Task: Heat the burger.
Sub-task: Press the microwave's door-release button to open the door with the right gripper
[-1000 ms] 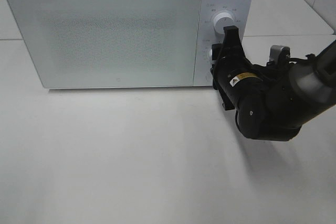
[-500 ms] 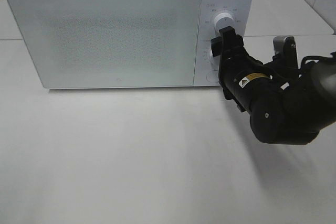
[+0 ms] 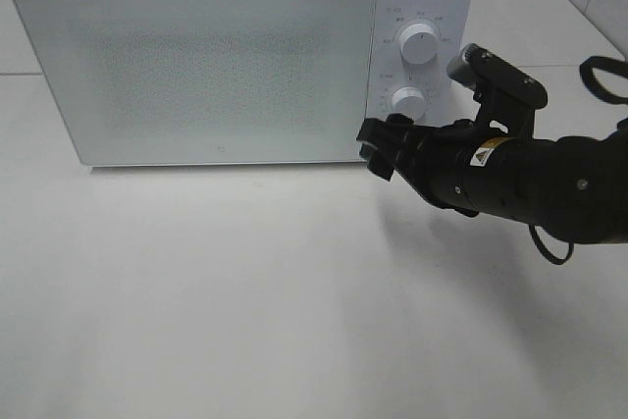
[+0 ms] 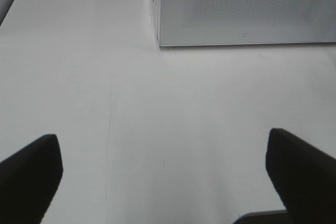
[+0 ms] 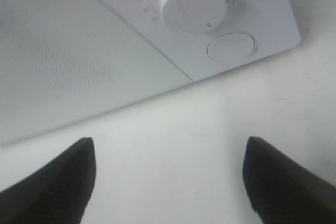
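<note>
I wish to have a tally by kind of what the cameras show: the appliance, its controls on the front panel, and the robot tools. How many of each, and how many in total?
microwave: 1
knobs: 2, the upper knob and the lower knob
round button: 1
tools: 2, the left tool and the right tool, both open and holding nothing
Total: 6
</note>
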